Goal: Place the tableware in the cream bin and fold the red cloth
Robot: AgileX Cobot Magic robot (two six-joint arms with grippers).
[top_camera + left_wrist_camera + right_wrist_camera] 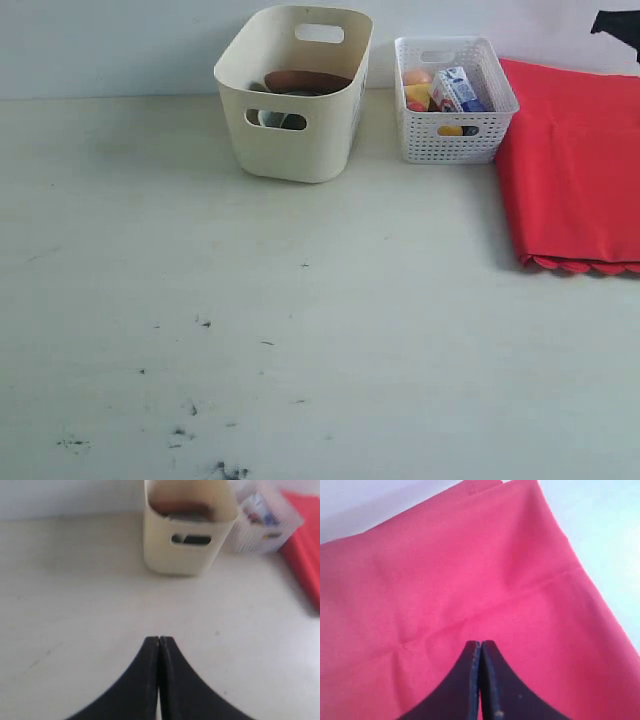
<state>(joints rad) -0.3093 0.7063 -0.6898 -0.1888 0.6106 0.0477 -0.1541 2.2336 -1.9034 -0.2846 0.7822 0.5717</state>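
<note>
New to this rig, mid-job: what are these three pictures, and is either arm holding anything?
It is a robot with two arms, each ending in a two-fingered hand. The wide picture looks across the table; the other two come from cameras on the wrists. On the table are the cream bin, with a brown plate inside, a white basket of food, and the red cloth. The left hand is shut and empty, facing the bin. The right hand is shut above the cloth, holding nothing visible.
</note>
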